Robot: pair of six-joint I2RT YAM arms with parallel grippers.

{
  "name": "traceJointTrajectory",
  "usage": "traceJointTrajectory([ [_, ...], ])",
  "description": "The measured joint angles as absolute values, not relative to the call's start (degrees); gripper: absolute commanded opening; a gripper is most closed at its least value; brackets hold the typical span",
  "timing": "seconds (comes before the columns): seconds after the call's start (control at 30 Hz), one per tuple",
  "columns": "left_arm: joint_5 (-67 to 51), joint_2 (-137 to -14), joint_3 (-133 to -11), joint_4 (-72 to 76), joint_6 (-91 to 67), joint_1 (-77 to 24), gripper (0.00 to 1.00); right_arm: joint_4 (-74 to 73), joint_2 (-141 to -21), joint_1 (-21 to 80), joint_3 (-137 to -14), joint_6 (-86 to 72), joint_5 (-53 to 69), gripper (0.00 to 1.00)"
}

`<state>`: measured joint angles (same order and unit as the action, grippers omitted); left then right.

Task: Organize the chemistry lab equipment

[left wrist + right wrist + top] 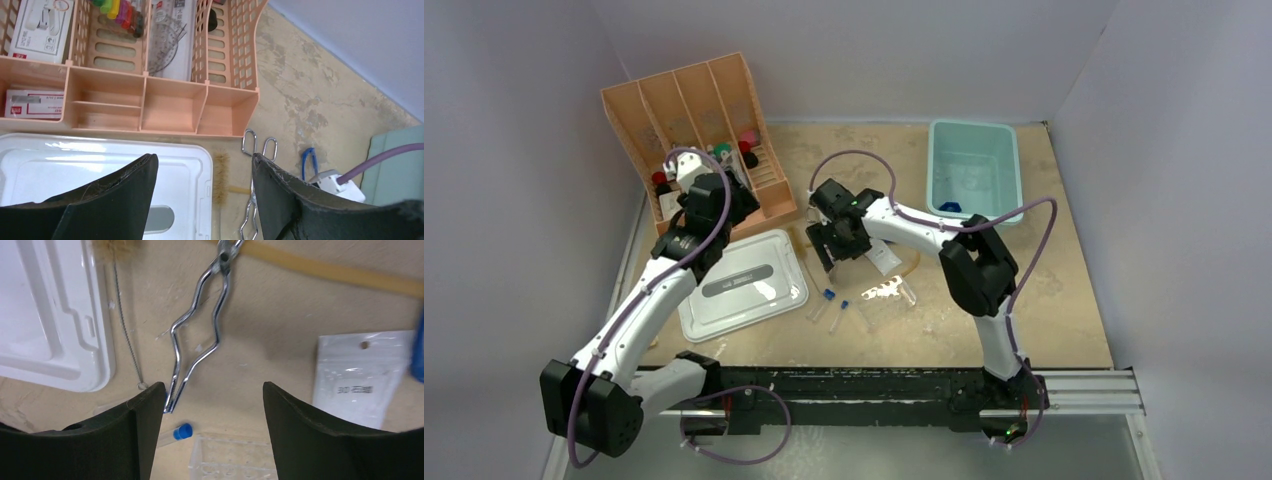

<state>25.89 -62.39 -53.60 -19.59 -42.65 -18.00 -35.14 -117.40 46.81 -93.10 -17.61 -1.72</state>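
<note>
My right gripper (214,387) hangs open just above the table with nothing between its fingers. The metal forceps (200,335) lie ahead of it, their tips beside its left finger. A blue-capped test tube (182,431) and the clear holed rack (230,460) lie under it. The small packet (362,375) is to its right and the tan rubber tube (325,270) runs behind. My left gripper (202,160) is open and empty over the grey lid's corner (190,165). Two capped test tubes (827,295) show from above.
The orange organizer (694,110) stands at the back left with small boxes and markers in it. A teal bin (974,165) at the back right holds a small blue piece (951,207). A bristle brush (220,170) lies between lid and forceps handles (257,145).
</note>
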Motion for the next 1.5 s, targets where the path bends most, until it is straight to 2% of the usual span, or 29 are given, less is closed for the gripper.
traceJointTrajectory([
  [0.13,25.8,-61.1,-51.6,-20.4,-42.9,-18.0,0.68,-37.5,-118.9,48.0,-93.1,-20.7,0.3,0.62],
  [0.43,24.0,-59.6,-49.3,-21.5,-42.9,-18.0,0.68,-37.5,-119.0,48.7,-93.1,-28.7,0.6,0.48],
  [0.63,21.7,-58.8,-48.3,-21.5,-43.0,-18.0,0.68,-37.5,-119.6,48.7,-91.4,-32.8,-1.9,0.45],
  [0.87,19.9,-56.6,-47.3,-22.1,-43.5,-18.0,0.68,-36.3,-119.7,48.7,-90.4,-34.7,-1.8,0.48],
  [1.17,18.9,-54.4,-47.0,-22.4,-44.0,-18.0,0.68,-36.4,-121.3,48.9,-91.7,-34.4,-2.2,0.36],
  [1.27,18.4,-54.3,-46.6,-22.3,-44.2,-18.0,0.68,-36.8,-121.6,49.1,-92.1,-34.2,-2.5,0.28],
  [1.33,18.1,-54.0,-46.0,-22.3,-44.4,-18.0,0.68,-37.2,-121.6,49.3,-92.1,-34.0,-2.8,0.14],
  [1.43,17.2,-54.0,-45.2,-22.3,-44.9,-18.0,0.68,-37.3,-121.6,49.5,-92.0,-33.6,-3.2,0.0],
  [1.5,16.5,-54.0,-44.6,-22.1,-45.5,-18.0,0.68,-37.3,-121.6,49.6,-91.9,-33.5,-3.4,0.0],
])
